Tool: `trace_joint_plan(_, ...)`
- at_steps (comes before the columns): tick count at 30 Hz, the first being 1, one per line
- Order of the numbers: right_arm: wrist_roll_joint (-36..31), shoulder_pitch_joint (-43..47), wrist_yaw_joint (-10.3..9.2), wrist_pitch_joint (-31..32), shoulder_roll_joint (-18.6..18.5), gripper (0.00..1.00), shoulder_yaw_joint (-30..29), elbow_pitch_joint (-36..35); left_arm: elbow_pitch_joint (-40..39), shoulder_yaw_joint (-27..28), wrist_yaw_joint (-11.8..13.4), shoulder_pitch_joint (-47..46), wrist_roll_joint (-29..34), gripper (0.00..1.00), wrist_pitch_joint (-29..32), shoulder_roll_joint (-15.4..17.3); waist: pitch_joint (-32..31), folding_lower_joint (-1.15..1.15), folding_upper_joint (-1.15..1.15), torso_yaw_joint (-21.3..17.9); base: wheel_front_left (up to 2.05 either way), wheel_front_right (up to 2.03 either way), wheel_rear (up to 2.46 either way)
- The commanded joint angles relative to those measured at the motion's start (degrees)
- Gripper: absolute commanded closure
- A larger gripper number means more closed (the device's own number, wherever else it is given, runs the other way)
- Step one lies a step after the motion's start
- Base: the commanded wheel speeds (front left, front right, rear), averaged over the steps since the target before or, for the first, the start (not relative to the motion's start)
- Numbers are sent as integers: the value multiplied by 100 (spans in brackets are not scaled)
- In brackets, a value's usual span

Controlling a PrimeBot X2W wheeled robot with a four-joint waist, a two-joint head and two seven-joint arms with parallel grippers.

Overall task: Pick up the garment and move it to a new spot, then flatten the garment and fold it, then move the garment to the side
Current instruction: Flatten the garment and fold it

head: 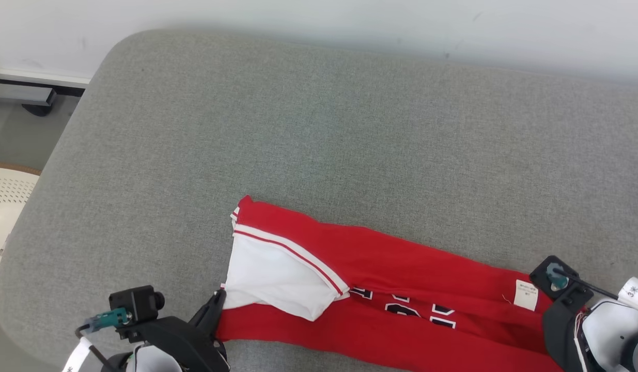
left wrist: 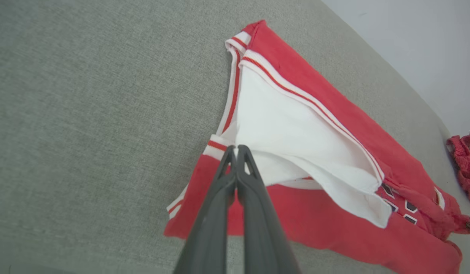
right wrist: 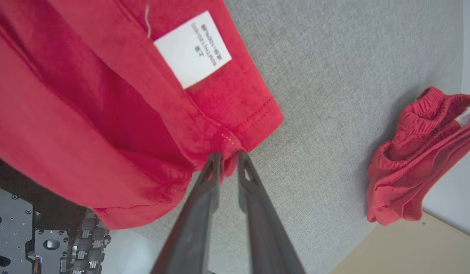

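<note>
The garment (head: 401,268) is a red jersey with a white sleeve, dark lettering and a white label (right wrist: 193,49). It lies stretched out across the front of the grey cushion (head: 319,129). My left gripper (left wrist: 236,148) is shut, its tips pinching the garment's (left wrist: 314,99) edge where the white sleeve meets the red-striped cuff; in the head view it (head: 219,297) is at the garment's left end. My right gripper (right wrist: 227,154) pinches a bunched corner of the red hem (right wrist: 86,95), with a sliver of gap between the fingers. The right wrist (head: 566,310) sits at the garment's right end.
A second crumpled red piece of clothing (right wrist: 417,152) lies further right on the cushion, near its edge (left wrist: 463,160). A white perforated basket (head: 3,206) stands left of the cushion. A white wall runs behind. My base (right wrist: 29,236) shows under the hanging hem.
</note>
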Motion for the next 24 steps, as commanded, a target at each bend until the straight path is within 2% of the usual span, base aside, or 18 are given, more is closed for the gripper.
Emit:
trace_joint_plan(1, 13, 27, -3, -20, 31, 0, -27, -7, -25, 1, 10, 60, -32, 100, 28, 52, -3, 0, -1, 3, 0, 0, 0)
trace_joint_plan(4, 90, 73, -3, -100, 186, 0, -161, -66, -13, -23, 23, 88, -32, 100, 61, 81, -16, 0, -1, 13, 0, 0, 0)
trace_joint_plan(5, 116, 94, -3, -97, 217, 0, -198, -97, 10, -28, 30, 76, -5, 97, 45, 93, -22, 0, -1, 14, 0, 0, 0)
trace_joint_plan(6, 155, 115, -3, -79, 248, 0, -287, -170, 33, -59, 72, 80, 41, 13, 77, 106, -37, 0, -1, 12, 0, 0, 0)
trace_joint_plan(7, 156, 124, -3, -61, 263, 0, -357, -205, 65, -64, 105, 87, 75, 0, 87, 149, -40, 0, -1, 6, 0, 0, 0)
trace_joint_plan(9, 45, 123, -3, -53, 316, 0, -554, -254, 189, -132, 213, 88, 179, 0, 193, 258, -49, 0, -1, -13, 0, 0, 0)
trace_joint_plan(15, -207, 90, -3, -364, 670, 0, -1090, -303, 203, -196, 287, 92, 218, 0, 280, 305, -105, 0, -1, -34, 0, 0, 0)
trace_joint_plan(18, -335, 9, -3, -838, 1046, 0, -1351, -263, 195, -157, 319, 76, 279, 0, 134, 347, -168, 0, -1, -27, 0, 0, 0)
trace_joint_plan(24, -737, 50, -5, -1908, 2073, 0, -1973, 179, 92, -83, 252, 47, 539, 0, -372, 414, -399, 0, -1, -29, 0, 0, 0)
